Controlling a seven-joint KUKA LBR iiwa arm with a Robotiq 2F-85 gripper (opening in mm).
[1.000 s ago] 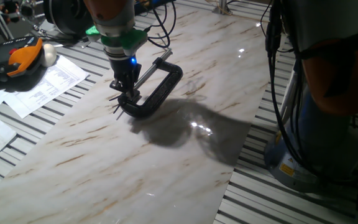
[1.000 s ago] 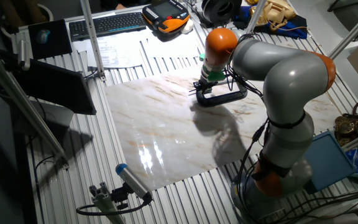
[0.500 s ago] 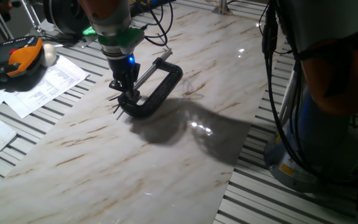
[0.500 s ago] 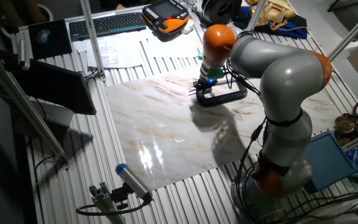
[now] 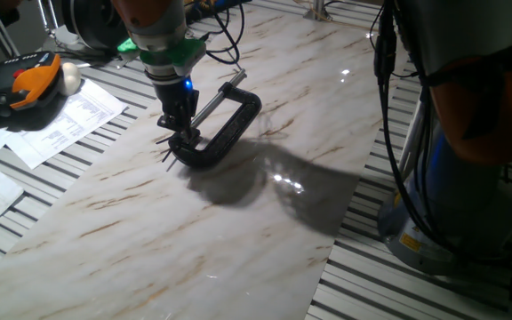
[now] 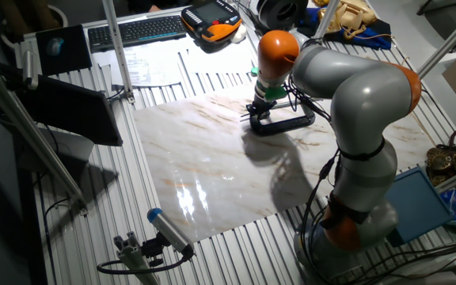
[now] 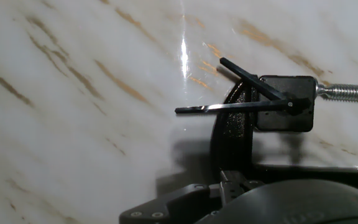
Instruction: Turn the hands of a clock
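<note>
in one fixed view the gripper stood right over the near end of the black c-clamp on the marble slab, at the clock; its opening could not be told.

the other fixed view showed the same pose, too small for detail.

in the hand view the hands splayed left from the hub. the turning step seemed in hand; next called for a gentle push on one needle.

Grey arm, orange joints, green collar
</note>
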